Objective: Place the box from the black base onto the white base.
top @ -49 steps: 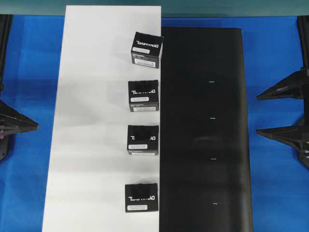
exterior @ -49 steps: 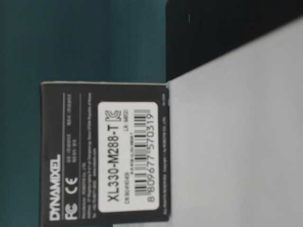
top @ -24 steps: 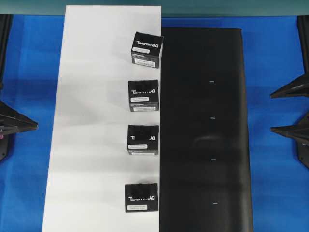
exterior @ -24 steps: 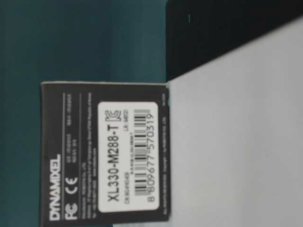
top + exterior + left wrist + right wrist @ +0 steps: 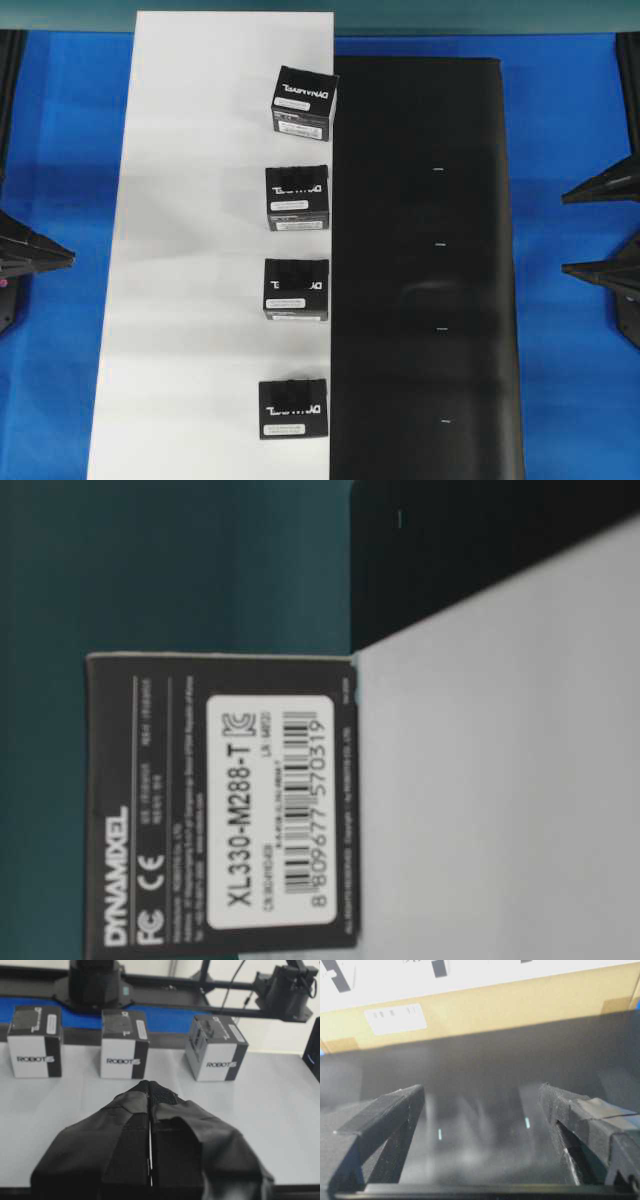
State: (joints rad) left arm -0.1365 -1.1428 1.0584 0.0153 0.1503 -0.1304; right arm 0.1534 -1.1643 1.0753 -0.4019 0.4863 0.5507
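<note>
Several black boxes stand in a column along the right edge of the white base (image 5: 200, 250): the farthest box (image 5: 303, 97), one below it (image 5: 297, 197), another (image 5: 296, 289) and the nearest (image 5: 293, 408). The black base (image 5: 420, 280) beside it shows only tiny white tick marks. My left gripper (image 5: 70, 257) sits at the table's left edge, shut with nothing in it (image 5: 150, 1084), facing three of the boxes (image 5: 122, 1042). My right gripper (image 5: 563, 233) is at the right edge, jaws wide apart and holding nothing (image 5: 481, 1089), over the blue table. The table-level view shows one box's sticker label (image 5: 265, 810) up close.
Blue table (image 5: 570, 100) surrounds both sheets. A tan cardboard carton (image 5: 495, 1005) lies beyond the black base in the right wrist view. A black frame with the other arm's base (image 5: 95, 980) stands behind the boxes in the left wrist view.
My right gripper has drawn back to the right, off the black base's edge, still open. The left gripper has not moved. The boxes have not moved.
</note>
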